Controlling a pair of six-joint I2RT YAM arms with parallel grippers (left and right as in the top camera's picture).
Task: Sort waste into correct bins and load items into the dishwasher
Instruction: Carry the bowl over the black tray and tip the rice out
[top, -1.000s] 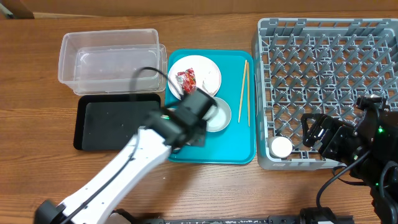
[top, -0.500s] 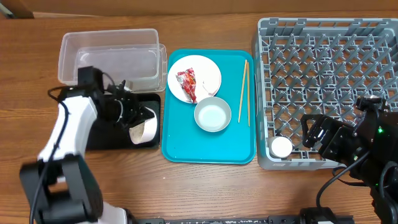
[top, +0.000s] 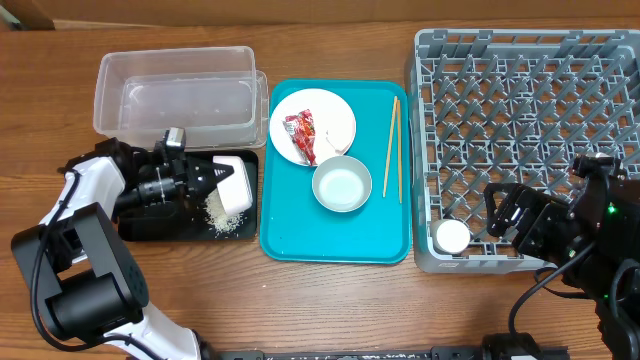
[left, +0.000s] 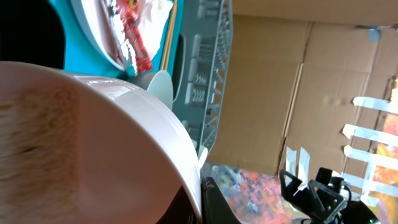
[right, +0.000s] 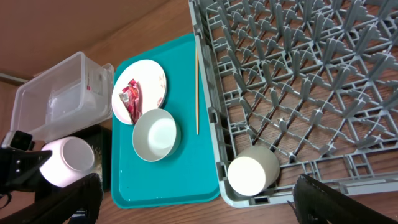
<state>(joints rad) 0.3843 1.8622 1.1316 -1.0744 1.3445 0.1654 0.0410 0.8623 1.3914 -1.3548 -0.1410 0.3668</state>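
From above, your left fingers (top: 208, 174) pinch the tipped bowl (top: 232, 183), held on its side over the black tray (top: 170, 226) near the left edge of the tabletop. Rice (top: 215, 217) lies scattered on the tray below the bowl's mouth, so you look to be emptying food waste. Next, check whether grains remain, then carry the bowl across to the grey rack (top: 530, 120) by the right edge. That path crosses the teal tray (top: 300, 240) in the middle, which holds a plate (top: 335, 115) with the red wrapper (top: 300, 136), a second bowl (top: 342, 186) and the chopsticks (top: 393, 148). The clear tub (top: 175, 95) sits toward the far left corner. The lower left of the left wrist view is filled by the bowl's pinkish inside, and the fingertips show at the bottom, pinching the rim. In the right wrist view your right fingers (right: 320, 199) are spread wide and empty over the rack's near corner, where a cup (right: 252, 174) lies; that arm may crowd your drop spot.
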